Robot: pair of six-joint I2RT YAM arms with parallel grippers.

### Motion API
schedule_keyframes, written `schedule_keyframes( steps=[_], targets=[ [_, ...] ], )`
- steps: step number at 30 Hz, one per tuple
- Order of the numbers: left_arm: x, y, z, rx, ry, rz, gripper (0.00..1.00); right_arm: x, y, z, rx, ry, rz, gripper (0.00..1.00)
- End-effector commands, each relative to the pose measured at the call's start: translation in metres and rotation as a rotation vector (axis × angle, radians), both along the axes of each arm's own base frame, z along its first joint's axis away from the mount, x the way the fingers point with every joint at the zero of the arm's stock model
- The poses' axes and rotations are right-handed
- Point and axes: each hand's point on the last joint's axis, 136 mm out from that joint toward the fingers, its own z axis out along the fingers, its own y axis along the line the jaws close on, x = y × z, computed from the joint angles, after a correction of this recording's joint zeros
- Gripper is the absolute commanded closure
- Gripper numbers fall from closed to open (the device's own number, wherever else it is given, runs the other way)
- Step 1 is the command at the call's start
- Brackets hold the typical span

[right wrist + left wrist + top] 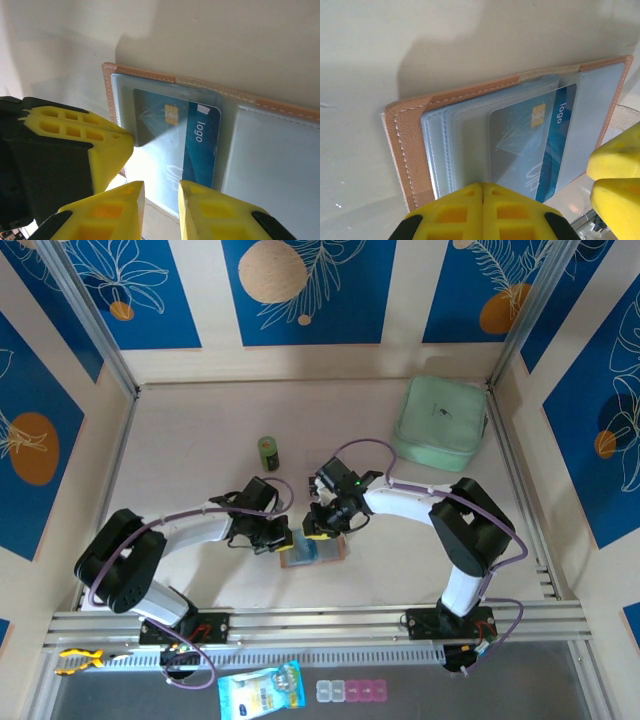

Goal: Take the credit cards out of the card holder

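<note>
Card holder (pixel 313 552) lies spread open on the counter (pixel 190 450) between both arms, its blue credit card (pixel 200 142) not yet out of the clear sleeve (pixel 470 145). The left pincer (pixel 482 210) is pressed shut at the holder's near edge, seemingly to pin it down; whether it nips a sleeve is unclear. The right pincer (pixel 161 210), jaws narrowly parted, hovers at the card's near end, likely lining up the pull

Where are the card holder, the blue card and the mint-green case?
card holder (pixel 402 145), left wrist view, tan leather edge.
blue card (pixel 199 157), right wrist view, printed blue half.
mint-green case (pixel 440 423), top external view, middle of lid.
</note>
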Motion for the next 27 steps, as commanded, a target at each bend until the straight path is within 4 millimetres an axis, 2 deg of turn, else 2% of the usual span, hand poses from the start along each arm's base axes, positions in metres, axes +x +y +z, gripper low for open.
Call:
schedule_keyframes(
  steps=[1, 13, 20, 27],
  targets=[
    [-0.006, 0.008, -0.011, 0.042, 0.019, -0.011, 1.0, -0.003, 0.004, -0.005, 0.019, 0.041, 0.007, 0.74],
    [-0.006, 0.008, -0.01, 0.038, 0.017, -0.01, 1.0, 0.0, 0.008, -0.018, 0.032, 0.078, 0.005, 0.74],
    [-0.007, 0.009, -0.009, 0.039, 0.016, -0.008, 1.0, -0.004, -0.003, -0.025, -0.024, 0.093, -0.013, 0.74],
    [-0.006, 0.008, -0.007, 0.034, 0.013, -0.007, 1.0, -0.004, -0.008, -0.019, -0.044, 0.073, -0.015, 0.74]
  ],
)
